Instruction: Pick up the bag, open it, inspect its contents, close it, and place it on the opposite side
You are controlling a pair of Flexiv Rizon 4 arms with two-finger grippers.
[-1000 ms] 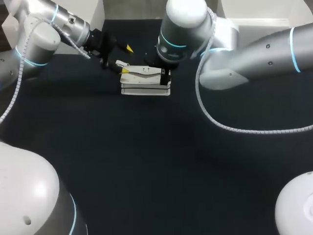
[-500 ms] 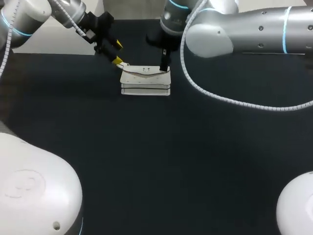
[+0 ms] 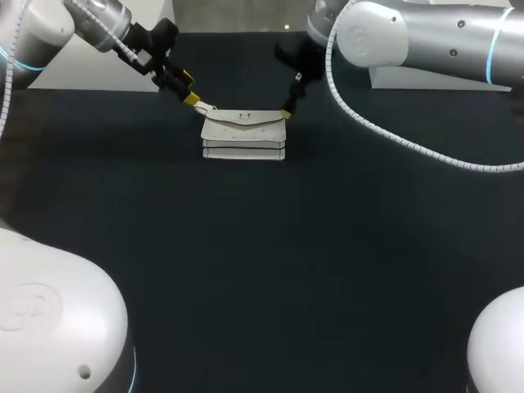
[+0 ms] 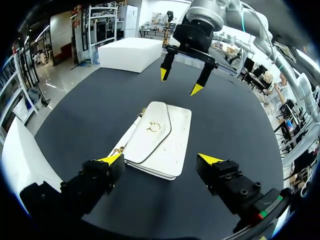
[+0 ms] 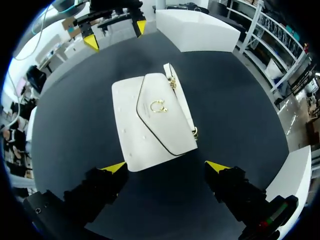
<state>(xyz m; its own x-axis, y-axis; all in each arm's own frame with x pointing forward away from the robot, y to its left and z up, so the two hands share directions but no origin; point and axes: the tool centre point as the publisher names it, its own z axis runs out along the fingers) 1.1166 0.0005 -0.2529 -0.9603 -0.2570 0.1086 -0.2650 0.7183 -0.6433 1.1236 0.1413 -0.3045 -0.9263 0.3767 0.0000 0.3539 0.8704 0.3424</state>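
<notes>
Pulling back toward the upper right, the right arm point(image 3: 426, 37) has uncovered the bag point(image 3: 244, 135), lying flat and closed on the tabletop point(image 3: 262, 270) at upper centre. Spread, the left pincer point(image 3: 191, 88) hangs just beside its upper-left corner; the right pincer point(image 4: 180, 81), also spread, near its upper-right corner

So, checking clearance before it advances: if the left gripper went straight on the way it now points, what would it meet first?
Probably the white bag, lying flat on the table just ahead of the open left gripper, though depth is unclear.
</notes>
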